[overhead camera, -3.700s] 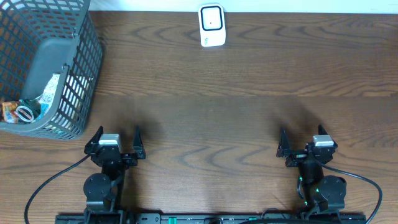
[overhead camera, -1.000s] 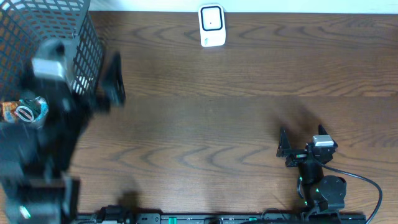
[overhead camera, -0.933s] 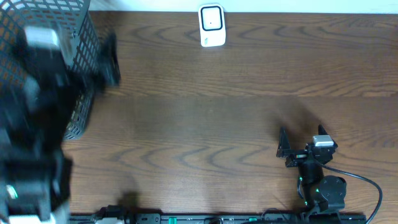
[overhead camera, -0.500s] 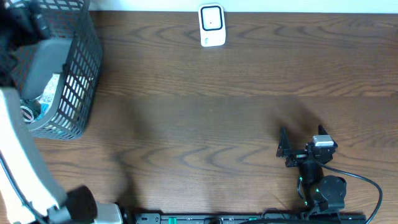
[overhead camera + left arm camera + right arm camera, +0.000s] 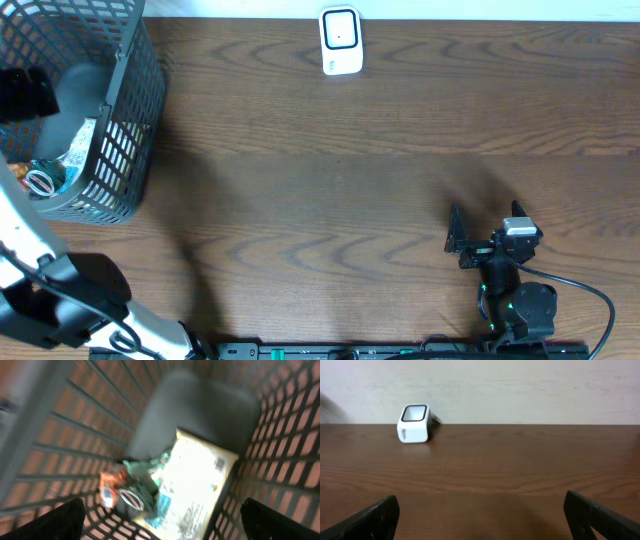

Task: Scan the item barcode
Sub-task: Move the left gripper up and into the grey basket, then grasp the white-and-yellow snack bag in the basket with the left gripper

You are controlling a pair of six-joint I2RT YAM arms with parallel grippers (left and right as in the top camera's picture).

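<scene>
Left arm (image 5: 20,240) has swung off its parked spot at the near-left edge of the counter (image 5: 350,200) and now reaches up along the left edge to the far-left corner. Right arm same as before.

Right pincer (image 5: 486,222) sits near the near-right corner, low over the counter, fingers spread wide, nothing between them. It faces the far edge.

Left pincer (image 5: 160,510) hangs over the grey mesh basket (image 5: 135,110) in the far-left corner, pointing down into it. Fingers are wide apart and empty, both tips at the bottom corners of the left wrist view. That view is blurred. Cannot tell if the tips are inside the rim or above it.

Inside the basket: white packet (image 5: 195,480) lies flat and tilted against the bottom, with a small barcode (image 5: 219,463) printed near its top right corner, face up. Just beside it on the left is a crumpled green wrapper (image 5: 142,472), touching the packet's edge, then an orange packet (image 5: 107,492) against the basket wall. A dark thing with a white ring sits below them, too blurred to name. None of them is gripped.

Scanner (image 5: 340,42), white with a dark window, stands at the middle of the far edge, well apart from the basket and from both pincers. A pale wall (image 5: 520,385) is behind it.
</scene>
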